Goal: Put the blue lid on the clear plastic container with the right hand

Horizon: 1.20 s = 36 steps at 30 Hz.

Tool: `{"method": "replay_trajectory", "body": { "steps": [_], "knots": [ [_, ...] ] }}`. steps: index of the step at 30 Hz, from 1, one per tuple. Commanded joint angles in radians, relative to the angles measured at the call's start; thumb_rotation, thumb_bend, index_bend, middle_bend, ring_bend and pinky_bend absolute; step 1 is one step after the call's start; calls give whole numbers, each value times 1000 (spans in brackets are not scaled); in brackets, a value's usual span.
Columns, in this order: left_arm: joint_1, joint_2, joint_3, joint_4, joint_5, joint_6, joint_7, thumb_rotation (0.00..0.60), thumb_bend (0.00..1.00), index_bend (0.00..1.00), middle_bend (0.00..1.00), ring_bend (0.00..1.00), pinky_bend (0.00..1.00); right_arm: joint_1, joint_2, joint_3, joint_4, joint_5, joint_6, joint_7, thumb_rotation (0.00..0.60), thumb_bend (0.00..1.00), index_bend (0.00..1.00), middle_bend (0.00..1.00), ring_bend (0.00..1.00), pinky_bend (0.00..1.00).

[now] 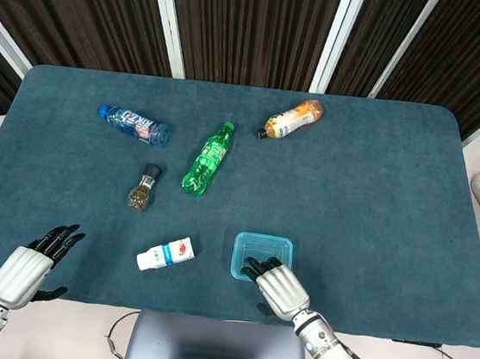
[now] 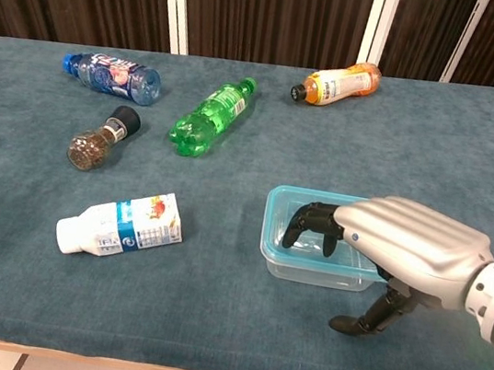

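Note:
The clear plastic container (image 1: 253, 259) (image 2: 300, 266) stands near the table's front edge, right of centre. The blue lid (image 1: 265, 245) (image 2: 284, 200) lies flat on top of it, its rim lined up with the container's walls. My right hand (image 1: 278, 286) (image 2: 405, 246) reaches over the container's near right part. Its dark fingertips (image 2: 308, 222) curl down onto the lid, and the thumb (image 2: 359, 321) points down at the cloth in front. It grips nothing. My left hand (image 1: 30, 267) hovers at the front left corner, fingers spread and empty.
Lying on the teal tablecloth (image 1: 378, 187) are a small white bottle (image 1: 166, 253) left of the container, a pepper grinder (image 1: 143, 187), a green bottle (image 1: 207, 158), a blue-labelled bottle (image 1: 135, 124) and an orange bottle (image 1: 294, 119) further back.

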State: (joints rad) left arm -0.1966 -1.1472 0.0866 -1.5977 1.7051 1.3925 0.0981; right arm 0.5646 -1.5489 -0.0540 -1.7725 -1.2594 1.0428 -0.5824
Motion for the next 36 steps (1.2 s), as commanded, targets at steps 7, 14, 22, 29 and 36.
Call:
{"method": "replay_trajectory", "body": {
  "steps": [7, 14, 22, 29, 36],
  "knots": [
    [1, 1, 0, 0, 0, 1, -2, 600, 338, 120, 65, 104, 440, -2, -1, 3, 8, 7, -13, 7, 600, 356, 386, 283, 350, 378],
    [2, 0, 0, 0, -1, 2, -1, 600, 338, 120, 68, 104, 440, -5, -1, 4, 16, 11, -19, 14, 600, 356, 387, 283, 350, 378],
    [0, 1, -2, -1, -3, -1, -1, 600, 337, 120, 70, 104, 440, -4, -2, 9, 29, 20, -30, 23, 600, 356, 386, 283, 350, 378],
    [2, 0, -1, -3, -2, 2, 2, 600, 338, 120, 73, 105, 440, -5, 0, 12, 33, 21, -34, 32, 600, 356, 386, 283, 350, 378],
    [1, 1, -1, -2, -2, 1, 1, 600, 337, 120, 76, 107, 440, -8, 4, 13, 34, 9, -29, 42, 600, 356, 387, 283, 350, 378]
  ]
}}
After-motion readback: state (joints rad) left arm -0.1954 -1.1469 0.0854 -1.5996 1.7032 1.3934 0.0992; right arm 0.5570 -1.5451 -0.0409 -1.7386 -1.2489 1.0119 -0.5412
